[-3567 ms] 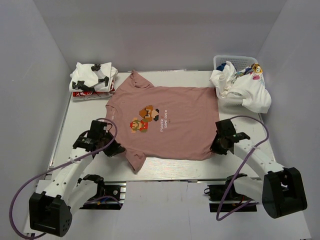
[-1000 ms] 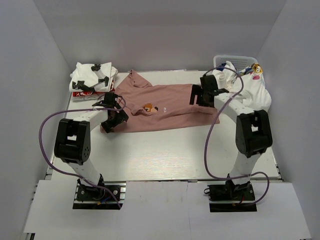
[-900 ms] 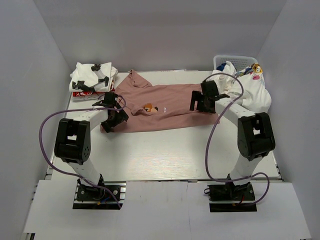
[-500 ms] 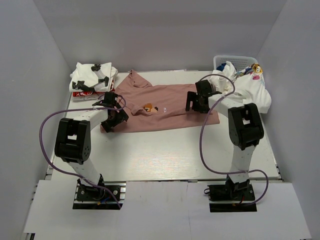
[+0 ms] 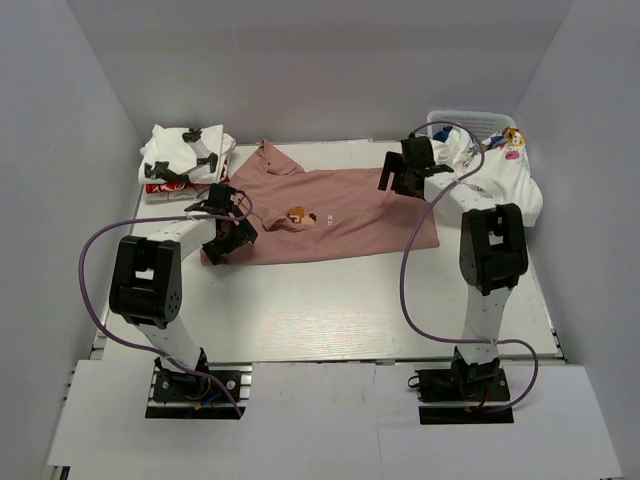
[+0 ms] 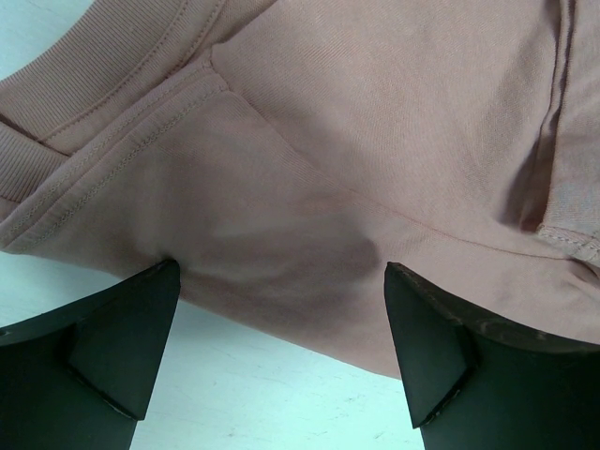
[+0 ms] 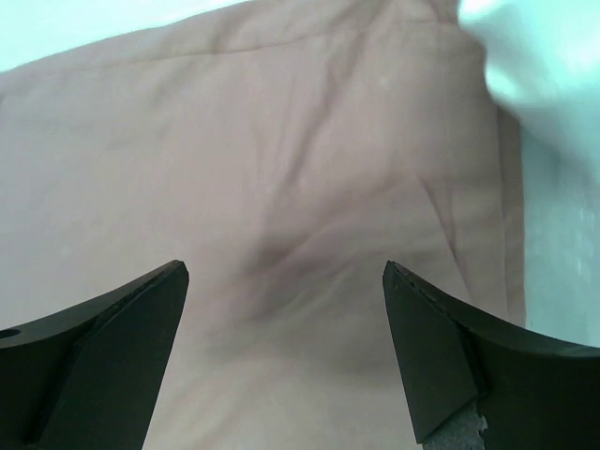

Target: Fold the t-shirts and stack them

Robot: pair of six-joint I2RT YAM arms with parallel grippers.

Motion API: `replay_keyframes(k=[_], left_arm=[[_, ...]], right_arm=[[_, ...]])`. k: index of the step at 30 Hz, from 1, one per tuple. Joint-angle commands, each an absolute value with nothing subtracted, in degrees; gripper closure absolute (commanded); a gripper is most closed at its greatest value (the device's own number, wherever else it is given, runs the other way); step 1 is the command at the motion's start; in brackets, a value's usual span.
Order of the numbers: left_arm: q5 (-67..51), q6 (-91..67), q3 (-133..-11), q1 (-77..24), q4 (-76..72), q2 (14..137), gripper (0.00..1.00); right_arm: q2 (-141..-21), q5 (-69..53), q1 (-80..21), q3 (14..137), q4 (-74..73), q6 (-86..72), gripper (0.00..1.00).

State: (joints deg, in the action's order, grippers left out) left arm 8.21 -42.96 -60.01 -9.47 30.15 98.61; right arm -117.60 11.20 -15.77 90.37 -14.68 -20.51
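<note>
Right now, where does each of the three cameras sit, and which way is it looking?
Top external: fixed above and behind the bases, looking down on the table; both arms show, stretched out to the pink t-shirt.
Left wrist: on the left arm, looking down past the open left gripper at the shirt's collar end and the table.
Right wrist: on the right arm, looking down past the open right gripper at flat pink fabric.
Shared: both wrist views show that t-shirt, at opposite ends.

Bare table [image 5: 330, 300] in front lies open; folded stack [image 5: 180, 160] and basket [image 5: 495, 117] crowd far corners.
</note>
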Motion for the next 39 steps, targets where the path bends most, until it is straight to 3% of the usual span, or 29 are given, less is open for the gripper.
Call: replay_keyframes(k=[1, 6, 12, 16, 22, 27, 30, 33, 39], left_arm=[[9.0, -42.5, -61.4, -9.1, 30.3, 96.8, 0.00], [7.9, -42.5, -61.4, -9.1, 30.3, 96.8, 0.00], [7.3, -42.5, -56.9, -9.1, 30.3, 93.8, 0.00], [6.8, -43.1, -51.3, -9.1, 32.1, 89.7, 0.00], [1.1, -48.0, -38.6, -10.3, 37.2, 84.1, 0.00], [-0.4, -51.2, -30.2, -10.3, 42.8, 67.6, 0.00], [-1.8, -51.2, -30.5, -10.3, 43.9, 58.7, 0.00], [0.2, -49.7, -36.4, -10.3, 42.5, 57.5, 0.00], [0.2, -45.4, -51.7, -10.3, 32.1, 72.7, 0.00]], right_arm=[[-110.8, 10.5, -16.3, 83.4, -13.8, -20.5, 0.10], [-102.5, 6.4, -16.0, 66.9, -8.0, -22.5, 0.10], [-104.8, 5.0, -15.9, 63.9, -11.2, -24.3, 0.10], [-101.5, 4.6, -15.8, 54.4, -12.7, -28.3, 0.10], [-86.5, 4.0, -16.5, 38.7, -16.4, -34.5, 0.10], [-73.7, 8.3, -17.0, 30.5, -23.8, -35.2, 0.10], [-65.8, 9.1, -17.7, 30.6, -27.7, -30.7, 0.10], [-59.4, 5.8, -19.6, 34.4, -27.3, -26.0, 0.10], [-61.4, 4.0, -26.3, 47.9, -27.4, -19.6, 0.10]])
